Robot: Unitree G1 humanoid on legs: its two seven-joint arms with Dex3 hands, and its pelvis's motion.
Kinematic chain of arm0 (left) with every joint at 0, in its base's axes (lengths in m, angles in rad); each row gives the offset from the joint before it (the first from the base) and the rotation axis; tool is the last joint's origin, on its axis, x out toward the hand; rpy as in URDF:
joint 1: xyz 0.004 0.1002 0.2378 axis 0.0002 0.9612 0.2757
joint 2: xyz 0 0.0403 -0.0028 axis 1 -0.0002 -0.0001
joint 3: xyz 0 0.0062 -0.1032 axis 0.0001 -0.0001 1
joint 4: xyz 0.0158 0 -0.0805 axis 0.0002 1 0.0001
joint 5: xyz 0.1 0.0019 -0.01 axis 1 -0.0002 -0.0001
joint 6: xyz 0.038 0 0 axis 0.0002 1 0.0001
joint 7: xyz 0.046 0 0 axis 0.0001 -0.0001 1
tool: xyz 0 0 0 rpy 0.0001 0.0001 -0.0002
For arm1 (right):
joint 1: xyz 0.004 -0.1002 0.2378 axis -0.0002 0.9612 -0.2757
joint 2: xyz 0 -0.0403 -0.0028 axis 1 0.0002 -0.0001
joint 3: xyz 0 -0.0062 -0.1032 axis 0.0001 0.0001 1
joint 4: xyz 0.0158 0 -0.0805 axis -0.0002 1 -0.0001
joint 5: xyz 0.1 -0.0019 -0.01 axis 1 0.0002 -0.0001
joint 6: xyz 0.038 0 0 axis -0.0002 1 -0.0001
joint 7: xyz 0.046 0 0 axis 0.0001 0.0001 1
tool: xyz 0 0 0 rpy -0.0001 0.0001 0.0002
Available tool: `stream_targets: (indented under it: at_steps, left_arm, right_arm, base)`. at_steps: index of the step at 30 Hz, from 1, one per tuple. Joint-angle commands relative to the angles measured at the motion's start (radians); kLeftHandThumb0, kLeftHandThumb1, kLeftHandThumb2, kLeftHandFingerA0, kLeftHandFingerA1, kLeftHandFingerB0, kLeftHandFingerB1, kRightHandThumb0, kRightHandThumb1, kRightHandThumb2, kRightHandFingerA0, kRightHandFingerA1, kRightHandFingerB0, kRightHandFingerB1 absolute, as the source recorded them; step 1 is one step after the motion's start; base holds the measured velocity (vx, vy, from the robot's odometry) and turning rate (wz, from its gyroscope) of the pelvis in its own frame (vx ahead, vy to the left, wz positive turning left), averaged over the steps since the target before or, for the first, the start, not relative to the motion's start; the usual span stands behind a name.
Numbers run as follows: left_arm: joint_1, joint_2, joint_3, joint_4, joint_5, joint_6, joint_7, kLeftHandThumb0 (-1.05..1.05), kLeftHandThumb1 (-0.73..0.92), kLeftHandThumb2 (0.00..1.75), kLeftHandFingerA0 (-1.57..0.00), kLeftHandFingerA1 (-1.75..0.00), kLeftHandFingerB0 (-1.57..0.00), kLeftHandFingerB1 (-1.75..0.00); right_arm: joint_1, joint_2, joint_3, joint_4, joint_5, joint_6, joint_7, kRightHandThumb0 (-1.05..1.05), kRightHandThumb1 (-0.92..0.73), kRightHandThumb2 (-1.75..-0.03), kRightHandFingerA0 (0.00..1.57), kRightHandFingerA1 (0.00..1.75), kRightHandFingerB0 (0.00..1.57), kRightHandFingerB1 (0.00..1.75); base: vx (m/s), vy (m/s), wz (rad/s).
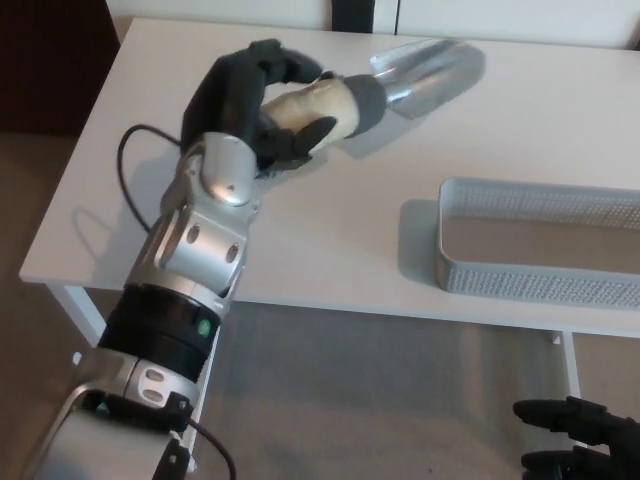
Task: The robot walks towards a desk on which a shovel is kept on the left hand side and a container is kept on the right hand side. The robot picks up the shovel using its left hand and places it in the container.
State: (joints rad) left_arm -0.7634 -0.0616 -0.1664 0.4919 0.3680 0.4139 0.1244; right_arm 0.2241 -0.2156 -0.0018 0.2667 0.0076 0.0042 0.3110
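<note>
Fingers (272, 62) of the left hand (250, 100) wrap the shovel (385, 85) handle, scoop raised over the white desk (330, 230); grey container (540, 245) lower right of them, right hand (580, 440) hanging loosely curled above beige floor (380, 400)

White desk (330, 230) w/ smooth matte top fills most of the head view; its front edge runs across the lower half, left corner near the left side. White metal legs (85, 310) show under the front-left corner, another (568, 360) under the front edge at right. Floor: grey-beige carpet (380, 400) below, tan strip (25, 200) left of the desk. Dark brown panel (55, 60) upper left. Behind the far edge, white wall (220, 12) w/ a dark vertical gap (352, 12). Soft, even light; faint shadows on the top.
</note>
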Motion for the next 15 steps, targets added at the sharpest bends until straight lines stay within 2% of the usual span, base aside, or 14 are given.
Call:
stream_targets:
  at_steps: [1,2,3,4,5,6,7,8,9,10,11,12,13,15]
  left_arm:
    - [-0.035,-0.021,-0.028,-0.068,-0.019,0.027,-0.050,-0.33,0.84,0.64,-1.00,-1.02,-0.49,-0.45]
    - [-0.035,-0.027,-0.029,-0.074,-0.018,0.032,-0.048,-0.33,0.83,0.64,-0.92,-1.03,-0.57,-0.49]
    - [-0.034,-0.035,-0.036,-0.082,-0.010,0.038,-0.038,-0.32,0.81,0.64,-0.83,-1.15,-0.67,-0.60]
    - [-0.037,-0.039,-0.052,-0.088,0.005,0.049,-0.037,-0.34,0.78,0.64,-0.81,-0.98,-0.65,-0.51]
    - [-0.042,-0.041,-0.063,-0.092,0.013,0.068,-0.043,-0.34,0.78,0.64,-0.81,-0.98,-0.65,-0.51]
    - [-0.038,-0.048,-0.069,-0.104,0.007,0.074,-0.049,-0.33,0.76,0.63,-0.88,-1.18,-0.56,-0.47]
    - [-0.037,-0.054,-0.072,-0.111,0.002,0.079,-0.053,-0.30,0.78,0.64,-0.95,-1.28,-0.53,-0.46]
    - [-0.034,-0.062,-0.073,-0.114,-0.005,0.080,-0.057,-0.29,0.80,0.64,-1.05,-1.30,-0.48,-0.43]
    - [-0.032,-0.068,-0.083,-0.114,0.003,0.079,-0.052,-0.29,0.80,0.64,-1.02,-1.23,-0.51,-0.45]
    - [-0.022,-0.070,-0.091,-0.118,0.006,0.060,-0.046,-0.29,0.80,0.63,-0.93,-1.01,-0.48,-0.44]
    - [-0.012,-0.071,-0.097,-0.128,0.004,0.048,-0.047,-0.28,0.82,0.64,-0.78,-0.66,-0.44,-0.43]
    - [0.000,-0.072,-0.108,-0.144,0.006,0.046,-0.050,-0.31,0.81,0.64,-0.74,-0.56,-0.46,-0.43]
    - [0.002,-0.073,-0.119,-0.152,0.016,0.057,-0.049,-0.31,0.81,0.64,-0.74,-0.56,-0.46,-0.43]
    - [0.013,-0.077,-0.142,-0.172,0.022,0.079,-0.059,-0.33,0.84,0.64,-0.75,-0.75,-0.56,-0.48]
  right_arm:
    - [-0.002,-0.021,0.009,0.006,-0.023,-0.039,-0.006,-0.29,-0.53,-0.56,0.56,0.44,0.52,0.42]
    - [-0.002,-0.021,0.010,0.006,-0.022,-0.037,-0.005,-0.28,-0.53,-0.56,0.55,0.44,0.51,0.42]
    - [-0.003,-0.021,0.010,0.004,-0.020,-0.030,-0.004,-0.29,-0.53,-0.56,0.56,0.44,0.51,0.41]
    - [-0.003,-0.021,0.011,0.002,-0.019,-0.025,-0.005,-0.28,-0.53,-0.56,0.55,0.44,0.51,0.42]
    - [-0.002,-0.021,0.011,0.001,-0.017,-0.027,-0.005,-0.28,-0.53,-0.56,0.55,0.44,0.51,0.42]
    - [0.001,-0.018,0.009,-0.006,-0.012,-0.012,-0.005,-0.28,-0.53,-0.56,0.55,0.44,0.51,0.42]
    - [0.001,-0.019,0.011,-0.008,-0.015,-0.009,-0.007,-0.28,-0.53,-0.56,0.55,0.43,0.51,0.42]
    - [0.001,-0.020,0.013,-0.009,-0.016,-0.012,-0.005,-0.27,-0.54,-0.56,0.55,0.43,0.51,0.42]
    - [-0.002,-0.020,0.015,-0.007,-0.017,-0.012,-0.006,-0.26,-0.54,-0.56,0.54,0.43,0.51,0.42]
    - [-0.001,-0.021,0.016,-0.010,-0.018,-0.010,-0.007,-0.26,-0.54,-0.56,0.55,0.43,0.51,0.42]
    - [-0.003,-0.021,0.017,-0.010,-0.019,-0.010,-0.008,-0.25,-0.54,-0.56,0.55,0.43,0.51,0.42]
    - [-0.005,-0.020,0.018,-0.008,-0.018,-0.013,-0.007,-0.25,-0.54,-0.55,0.54,0.44,0.51,0.42]
    - [-0.004,-0.020,0.017,-0.008,-0.015,-0.016,-0.005,-0.25,-0.54,-0.55,0.54,0.44,0.51,0.42]
    - [-0.006,-0.016,0.020,-0.010,-0.015,-0.013,-0.008,-0.24,-0.53,-0.55,0.55,0.44,0.51,0.43]
  base:
    - [0.00,0.000,0.00]
    - [0.00,0.000,0.00]
    - [0.00,0.000,0.00]
    - [0.00,0.000,0.00]
    - [0.00,0.000,0.00]
    - [0.00,0.000,0.00]
    - [0.00,0.000,0.00]
    - [0.00,0.000,0.00]
    - [0.00,0.000,0.00]
    - [0.00,0.000,0.00]
    - [0.00,0.000,0.00]
    - [0.00,0.000,0.00]
    - [0.00,0.000,0.00]
    - [0.00,0.000,0.00]
